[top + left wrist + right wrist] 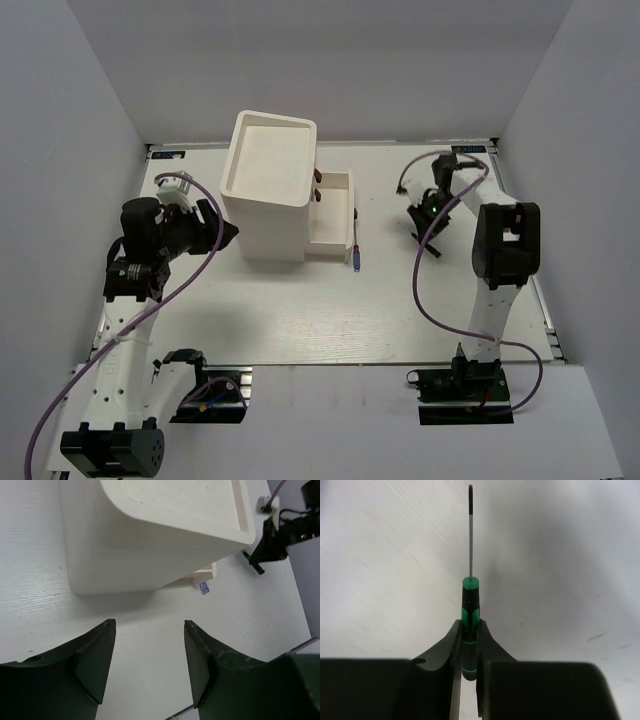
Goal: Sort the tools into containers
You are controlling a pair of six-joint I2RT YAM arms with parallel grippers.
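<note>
Right end effector (470, 628) pinched narrow on the green screwdriver (470, 599), over the worktop (300, 320) right-centre, well apart from the white box (262, 228). Left end effector (150, 625) wide, empty, beside the box.

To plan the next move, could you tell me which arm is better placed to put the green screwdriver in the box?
The right: the right gripper is shut on the screwdriver, while the left gripper stands open and empty near the box.

White arms (113, 345), black joints (505, 240), purple cables (424, 243)
</note>
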